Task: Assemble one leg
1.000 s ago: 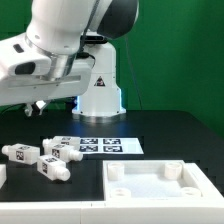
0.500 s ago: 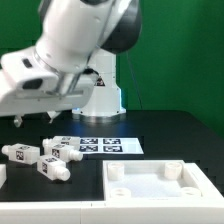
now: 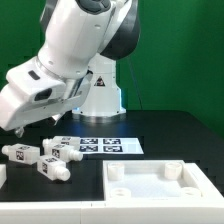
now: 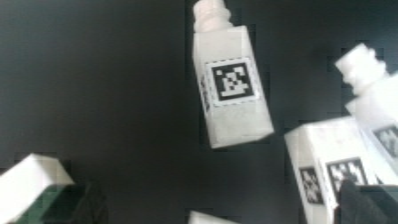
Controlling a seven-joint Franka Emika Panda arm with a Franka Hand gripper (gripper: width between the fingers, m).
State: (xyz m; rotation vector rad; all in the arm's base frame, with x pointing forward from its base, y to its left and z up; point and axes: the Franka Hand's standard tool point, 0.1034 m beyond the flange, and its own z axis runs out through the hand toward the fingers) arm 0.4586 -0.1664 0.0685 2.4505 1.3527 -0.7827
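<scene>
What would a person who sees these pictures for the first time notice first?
The big white robot arm fills the upper left of the exterior view, bent down toward the black table. Near that view's lower left lies a cluster of tagged white legs, and the wrist view shows one such leg up close. A wide white square panel with corner sockets sits at the exterior view's lower right.

The white arm [image 3: 78, 40] rises from its base [image 3: 100, 92] and leans steeply down toward the exterior view's left. The wrist [image 3: 38, 88] is tilted, sloping low to that side. The gripper [image 3: 14, 126] hangs near the frame's left edge, mostly in view. The wrist view shows two dark fingertips. The jaws stand wide apart.
</scene>
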